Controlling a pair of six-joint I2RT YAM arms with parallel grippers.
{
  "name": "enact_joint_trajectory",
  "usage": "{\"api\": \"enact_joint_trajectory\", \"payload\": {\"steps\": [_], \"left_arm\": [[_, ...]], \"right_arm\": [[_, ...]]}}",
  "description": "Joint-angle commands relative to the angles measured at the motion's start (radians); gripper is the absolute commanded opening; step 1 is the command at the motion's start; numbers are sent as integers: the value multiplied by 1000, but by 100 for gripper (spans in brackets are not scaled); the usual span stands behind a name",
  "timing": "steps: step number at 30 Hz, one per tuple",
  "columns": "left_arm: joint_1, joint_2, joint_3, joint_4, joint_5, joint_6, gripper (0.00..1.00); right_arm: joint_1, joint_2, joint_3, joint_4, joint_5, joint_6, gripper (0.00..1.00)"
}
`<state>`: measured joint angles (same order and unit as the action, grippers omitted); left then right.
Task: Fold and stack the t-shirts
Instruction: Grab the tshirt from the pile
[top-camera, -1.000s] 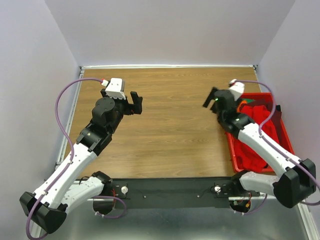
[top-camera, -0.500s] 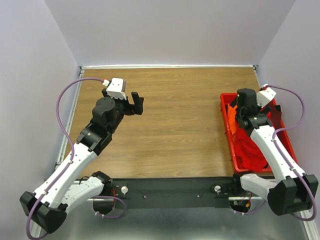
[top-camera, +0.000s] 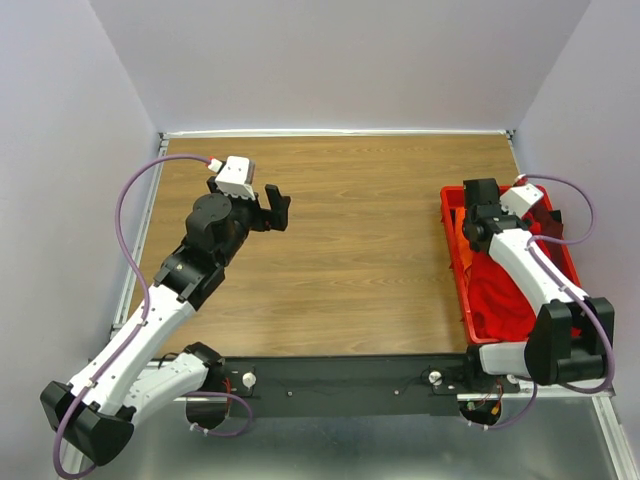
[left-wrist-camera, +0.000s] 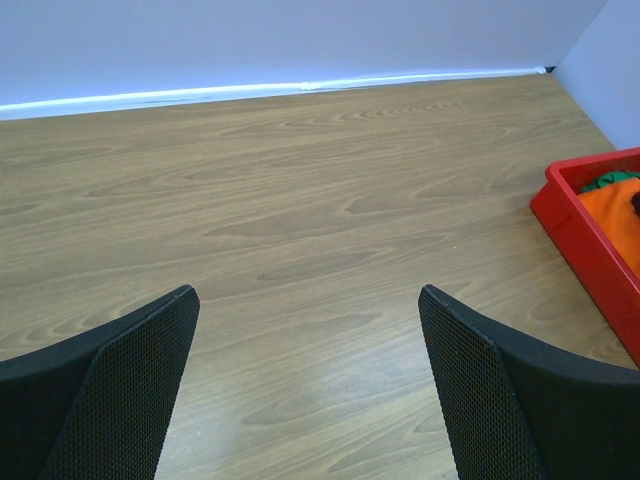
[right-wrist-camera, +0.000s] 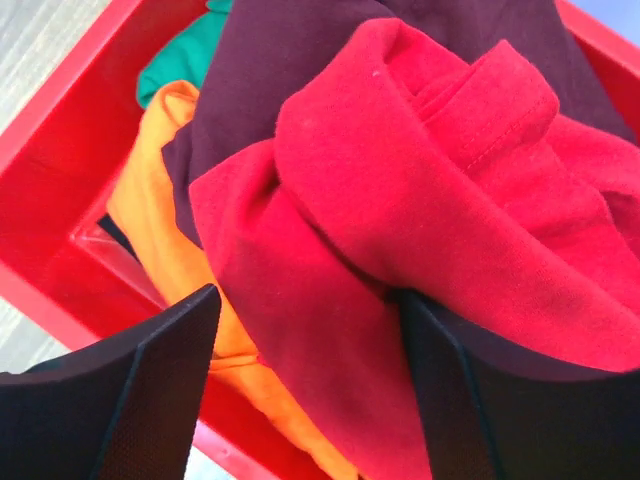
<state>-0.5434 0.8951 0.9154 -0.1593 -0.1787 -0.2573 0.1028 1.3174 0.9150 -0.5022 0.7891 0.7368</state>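
The t-shirts lie bunched in a red plastic bin (top-camera: 452, 262) at the right of the table. In the right wrist view a bright red t-shirt (right-wrist-camera: 430, 190) lies on top, a dark maroon one (right-wrist-camera: 270, 60) behind it and an orange one (right-wrist-camera: 160, 215) to its left. My right gripper (right-wrist-camera: 305, 300) is down in the bin, open, its fingers on either side of a fold of the red t-shirt. My left gripper (top-camera: 278, 205) hovers open over the bare wood at the table's left, holding nothing (left-wrist-camera: 308, 295).
A bit of green cloth (right-wrist-camera: 175, 60) shows at the bin's far end. The bin's wall (left-wrist-camera: 575, 225) and the orange cloth (left-wrist-camera: 615, 210) appear at the right edge of the left wrist view. White walls enclose the wooden table (top-camera: 350, 250) on three sides.
My right arm has swung from over the table's right middle to the bin and dropped into the pile; its jaws have narrowed a little around the red cloth. The left arm has barely shifted.
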Motion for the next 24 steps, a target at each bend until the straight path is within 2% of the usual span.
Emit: {"api": "enact_joint_trajectory", "payload": {"steps": [1,3,4,6,7,13,18,21,24], "left_arm": [[2,10,13,9,35,4,98],[2,10,13,7,35,4,98],[2,10,13,7,35,4,98],[2,8,13,7,33,4,98],[2,8,13,7,31,4,98],[3,4,13,4,19,3,98],[10,-7,14,4,10,3,98],[16,-15,14,4,-2,1,98],[28,-21,14,3,-33,-3,98]], "right_arm": [[-12,2,2,-24,30,62,62],[-12,-10,18,-22,22,50,47],[-12,-10,25,-24,21,41,32],[-11,-12,45,-24,12,4,14],[-11,-20,64,-24,-2,-10,1],[-12,-73,179,-24,-187,-135,1],[6,-64,370,-19,-451,-223,0],[105,18,485,-10,-433,-266,0],[263,100,678,-12,-378,-304,0]]}}
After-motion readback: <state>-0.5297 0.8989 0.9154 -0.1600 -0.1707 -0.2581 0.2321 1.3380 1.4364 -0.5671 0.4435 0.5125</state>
